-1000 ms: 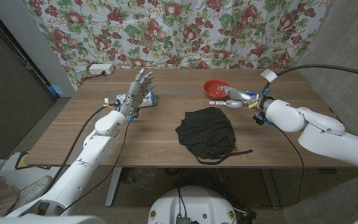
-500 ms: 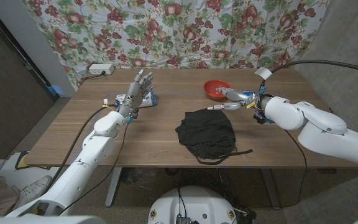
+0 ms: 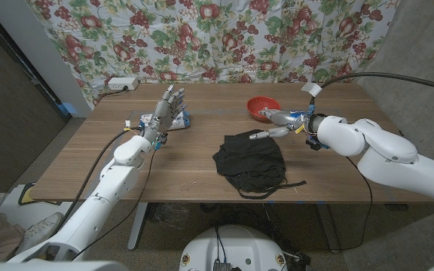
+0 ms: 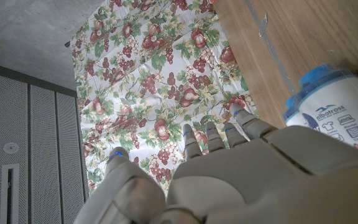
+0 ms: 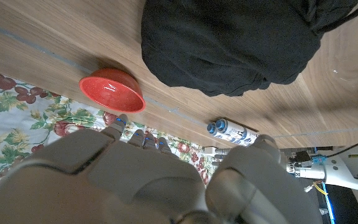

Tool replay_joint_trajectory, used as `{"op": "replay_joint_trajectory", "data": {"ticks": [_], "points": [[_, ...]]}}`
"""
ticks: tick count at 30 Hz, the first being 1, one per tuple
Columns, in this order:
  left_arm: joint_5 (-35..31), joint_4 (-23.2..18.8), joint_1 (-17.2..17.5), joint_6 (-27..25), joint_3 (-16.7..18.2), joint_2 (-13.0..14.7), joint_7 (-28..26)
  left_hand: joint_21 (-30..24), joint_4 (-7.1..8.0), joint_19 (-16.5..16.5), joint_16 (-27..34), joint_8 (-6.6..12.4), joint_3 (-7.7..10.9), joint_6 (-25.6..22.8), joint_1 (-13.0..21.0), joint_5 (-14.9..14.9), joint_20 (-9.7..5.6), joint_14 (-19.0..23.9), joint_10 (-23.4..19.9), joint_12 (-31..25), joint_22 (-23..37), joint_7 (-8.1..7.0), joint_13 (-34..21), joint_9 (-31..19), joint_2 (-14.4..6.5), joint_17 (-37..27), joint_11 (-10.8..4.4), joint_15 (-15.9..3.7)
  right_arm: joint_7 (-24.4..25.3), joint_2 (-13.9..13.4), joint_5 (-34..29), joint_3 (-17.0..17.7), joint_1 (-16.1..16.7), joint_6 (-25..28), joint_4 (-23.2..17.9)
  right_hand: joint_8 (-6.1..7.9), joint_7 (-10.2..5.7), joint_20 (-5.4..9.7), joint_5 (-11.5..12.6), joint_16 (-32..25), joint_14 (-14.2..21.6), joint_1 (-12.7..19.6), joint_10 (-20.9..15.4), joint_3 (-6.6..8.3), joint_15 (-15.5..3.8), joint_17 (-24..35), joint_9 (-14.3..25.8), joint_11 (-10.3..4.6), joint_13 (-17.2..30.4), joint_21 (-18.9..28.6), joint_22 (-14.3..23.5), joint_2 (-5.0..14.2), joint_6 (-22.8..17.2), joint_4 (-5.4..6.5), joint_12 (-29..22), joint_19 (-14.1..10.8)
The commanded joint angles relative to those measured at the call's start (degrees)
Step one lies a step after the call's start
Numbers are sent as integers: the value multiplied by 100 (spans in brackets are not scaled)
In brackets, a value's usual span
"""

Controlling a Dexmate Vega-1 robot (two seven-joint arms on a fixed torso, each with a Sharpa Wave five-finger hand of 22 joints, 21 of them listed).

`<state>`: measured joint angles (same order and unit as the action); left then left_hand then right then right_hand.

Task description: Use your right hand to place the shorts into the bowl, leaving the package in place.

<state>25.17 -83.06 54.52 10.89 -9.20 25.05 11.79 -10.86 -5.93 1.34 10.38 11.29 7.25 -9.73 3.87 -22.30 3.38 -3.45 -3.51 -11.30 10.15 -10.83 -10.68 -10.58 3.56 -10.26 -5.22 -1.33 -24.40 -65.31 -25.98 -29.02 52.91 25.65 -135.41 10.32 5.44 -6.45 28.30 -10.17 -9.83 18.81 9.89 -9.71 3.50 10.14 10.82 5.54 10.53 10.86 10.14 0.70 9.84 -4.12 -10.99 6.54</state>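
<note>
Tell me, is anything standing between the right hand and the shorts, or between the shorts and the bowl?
Nothing visible. The right hand hovers at the far edge of the shorts, and only bare table lies between them and the bowl.

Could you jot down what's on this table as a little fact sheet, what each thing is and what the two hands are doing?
shorts: black, crumpled at the table's middle, drawstring trailing toward the near edge
bowl: red, near the far edge, nothing visible in it
package: white and blue, lying behind the left hand
right hand: fingers spread, at the shorts' far edge, holding nothing
left hand: raised, fingers apart, holding nothing
task state: shorts not yet picked up
</note>
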Motion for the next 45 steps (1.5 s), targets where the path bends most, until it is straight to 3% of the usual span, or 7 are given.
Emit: {"op": "replay_joint_trajectory", "data": {"ticks": [1, 12, 25, 45], "points": [[-15, 45, -43, 14, -36, -20, 52, -44, 3, 28, 36, 78, -13, -139, -4, -29, -22, -25, -25, -27, 12, 22, -13, -23, -31, -12, 12, 11, -373, 63, -516, -32, -8, -19, -97, 7, 60, 1, 63, 4, -413, 118, 238, -1, 59, 14, 8, 34, 29, -11, 1, 4, 234, -65, -3, 27], [-18, 35, -44, -19, -46, -31, 44, -46, 3, 32, 38, 69, -22, -136, -5, -28, -29, -26, -41, -32, 12, 17, -13, -23, -30, -12, 15, 9, -256, 179, -992, -5, 217, -45, -102, 15, 89, 33, 144, -3, -437, 244, 291, 18, 62, 13, 10, 75, 31, -2, -1, 15, 333, -128, -9, 24], [-13, 49, -63, -59, -43, -19, 74, -46, 3, 35, 39, 60, -33, -135, -6, -28, -32, -29, -51, -34, 12, 19, -13, -23, -30, -12, 12, 13, -61, 514, -1522, -27, 465, 22, -33, 72, 91, 40, 215, -4, -463, 337, 261, 23, 78, 13, 12, 74, 32, 0, -1, 23, 269, -172, -43, 28], [-10, 71, -34, -13, -10, -33, 77, -44, 3, 30, 39, 47, -49, -132, -5, -28, -37, -39, -48, -31, 12, 16, -13, -24, -33, -12, 2, 15, -58, 900, -1922, -119, 513, -128, 211, 81, 105, 2, 283, -7, -506, 394, 266, 19, 91, 15, 13, 79, 32, -14, 1, 45, 278, -190, -59, 99]]}}
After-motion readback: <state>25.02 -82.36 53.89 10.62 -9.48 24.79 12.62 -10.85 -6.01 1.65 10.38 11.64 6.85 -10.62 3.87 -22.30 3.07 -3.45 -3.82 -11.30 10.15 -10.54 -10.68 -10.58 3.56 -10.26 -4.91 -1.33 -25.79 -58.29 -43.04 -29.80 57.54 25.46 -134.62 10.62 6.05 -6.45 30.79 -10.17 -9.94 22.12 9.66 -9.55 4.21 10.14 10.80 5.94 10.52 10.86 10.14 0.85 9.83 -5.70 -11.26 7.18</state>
